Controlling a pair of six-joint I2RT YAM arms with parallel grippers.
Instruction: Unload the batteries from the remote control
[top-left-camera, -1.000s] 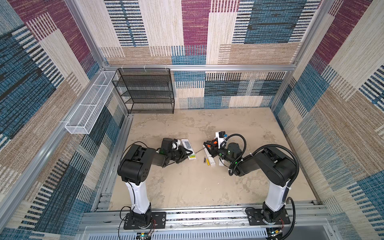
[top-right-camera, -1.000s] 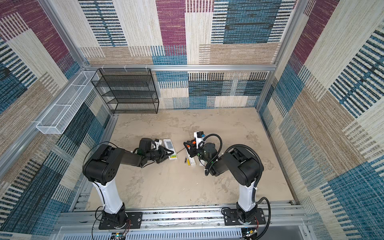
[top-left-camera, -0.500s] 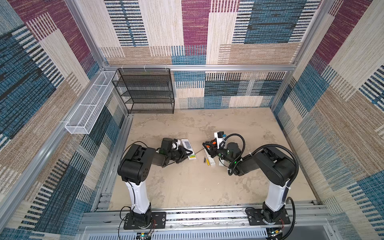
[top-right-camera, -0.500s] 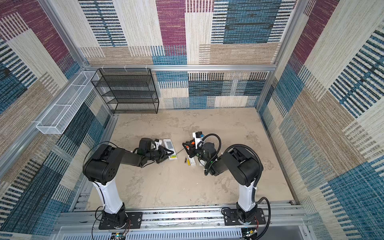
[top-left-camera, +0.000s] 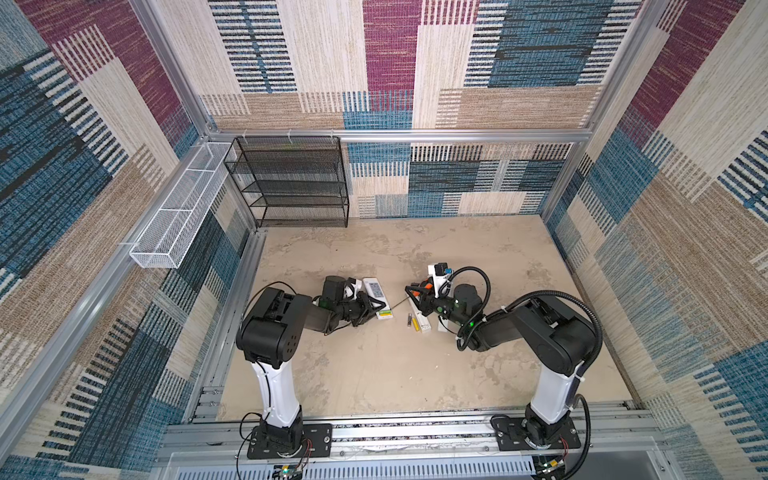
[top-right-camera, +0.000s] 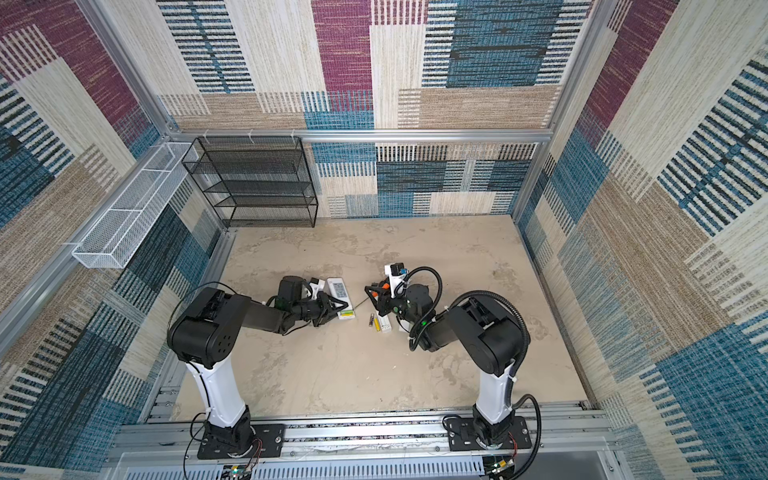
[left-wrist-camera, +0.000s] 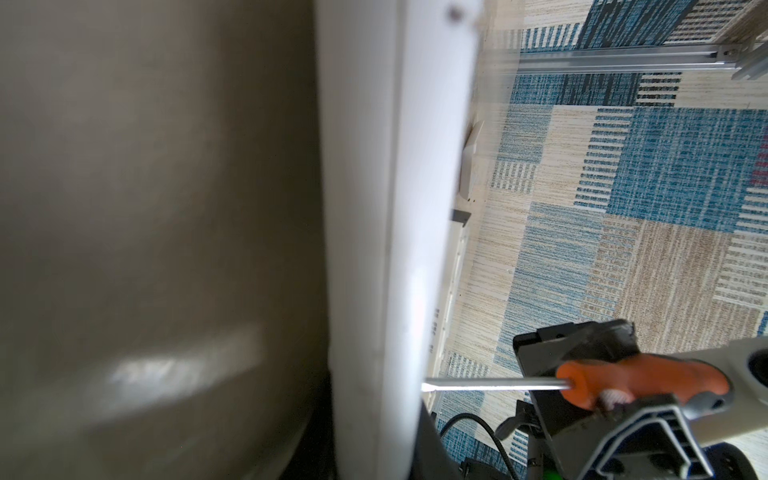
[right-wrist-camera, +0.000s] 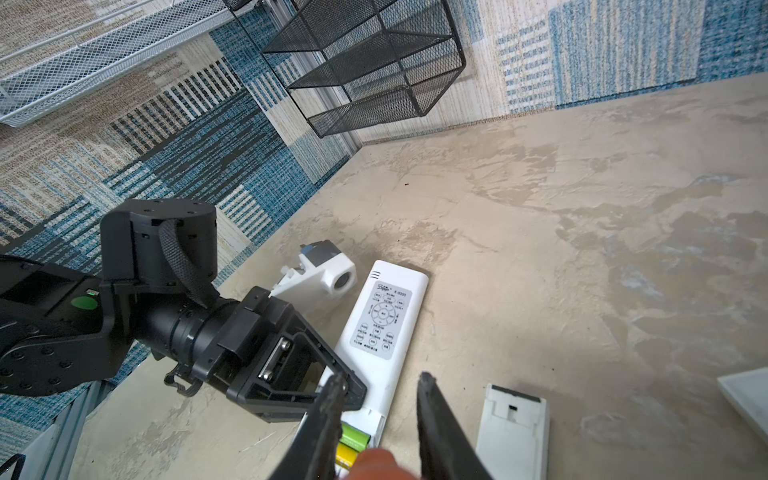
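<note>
Orange-handled screwdriver (left-wrist-camera: 623, 383) clamped in right gripper (right-wrist-camera: 381, 378); left gripper (top-left-camera: 374, 309) narrow, pinching remote control (right-wrist-camera: 386, 324) end.

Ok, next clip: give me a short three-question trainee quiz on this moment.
1. True or false: the right gripper holds the screwdriver.
2. The green and yellow batteries sit: A) in the open end of the remote control, B) on the black rack, C) in the white basket.
3. Which gripper clamps the remote control?
Key: 1 true; 2 A; 3 the left gripper.
</note>
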